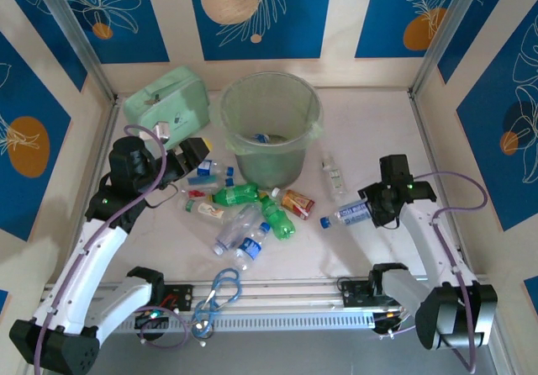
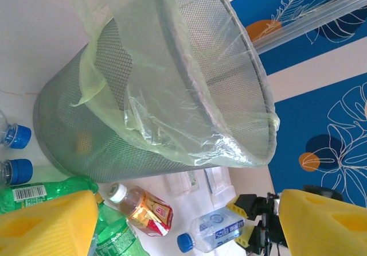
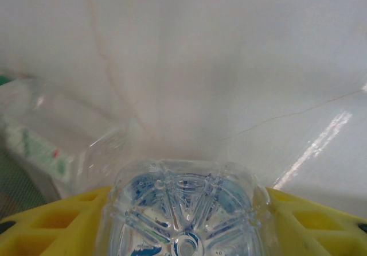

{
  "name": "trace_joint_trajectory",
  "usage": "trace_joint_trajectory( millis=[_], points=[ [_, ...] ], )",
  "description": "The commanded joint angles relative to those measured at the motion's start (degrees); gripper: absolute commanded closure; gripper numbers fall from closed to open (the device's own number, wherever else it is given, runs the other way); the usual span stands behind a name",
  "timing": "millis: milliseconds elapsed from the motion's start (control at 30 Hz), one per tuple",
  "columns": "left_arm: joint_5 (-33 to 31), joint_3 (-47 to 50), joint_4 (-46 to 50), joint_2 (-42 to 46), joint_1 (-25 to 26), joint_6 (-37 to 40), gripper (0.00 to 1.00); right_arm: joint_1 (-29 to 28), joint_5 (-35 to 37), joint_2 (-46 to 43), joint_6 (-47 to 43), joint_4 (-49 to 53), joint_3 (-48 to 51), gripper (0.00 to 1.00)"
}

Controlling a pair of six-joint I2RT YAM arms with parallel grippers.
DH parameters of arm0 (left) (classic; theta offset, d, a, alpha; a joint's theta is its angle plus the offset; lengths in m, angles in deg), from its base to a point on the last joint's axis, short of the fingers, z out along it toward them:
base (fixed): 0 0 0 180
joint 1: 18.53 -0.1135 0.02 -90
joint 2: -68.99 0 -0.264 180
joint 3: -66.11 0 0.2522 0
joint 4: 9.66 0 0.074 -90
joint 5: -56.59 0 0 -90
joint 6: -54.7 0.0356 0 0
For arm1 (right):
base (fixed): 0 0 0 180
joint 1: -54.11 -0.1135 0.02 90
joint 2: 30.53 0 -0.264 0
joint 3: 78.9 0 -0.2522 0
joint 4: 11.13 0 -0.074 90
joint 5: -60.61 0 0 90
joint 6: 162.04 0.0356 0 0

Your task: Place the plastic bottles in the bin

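The bin (image 1: 271,78) stands upright at the back centre, lined with a pale-green bag; its mesh wall (image 2: 114,135) looms close in the left wrist view. Several plastic bottles lie in front of it: a green one (image 1: 235,194), a second green one (image 1: 277,218), clear blue-capped ones (image 1: 238,228) and a red-labelled one (image 1: 297,203) (image 2: 146,210). My right gripper (image 1: 370,209) (image 3: 186,230) is closing on a clear blue-capped bottle (image 1: 346,215) (image 3: 186,210) at its base, low over the table. My left gripper (image 1: 189,158) (image 2: 186,224) hangs open left of the bin, holding nothing.
A mint-green zip case (image 1: 168,102) lies at the back left next to the bin. A blue stethoscope (image 1: 220,289) rests near the front rail. Another clear bottle (image 1: 334,176) lies right of the bin. Patterned walls close in the table on three sides.
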Motion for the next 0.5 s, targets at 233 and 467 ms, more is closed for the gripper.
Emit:
trace_joint_trajectory(
  millis=[233, 467],
  points=[
    [11.0, -1.7, -8.4, -0.4, 0.0, -0.9, 0.14, -9.1, -1.7, -2.1, -5.3, 5.7, -14.0, 0.45],
    [14.5, -4.7, -7.7, -3.4, 10.2, 6.5, 0.08, -14.3, -7.9, -2.1, -6.2, 5.1, -23.2, 0.45]
  ],
)
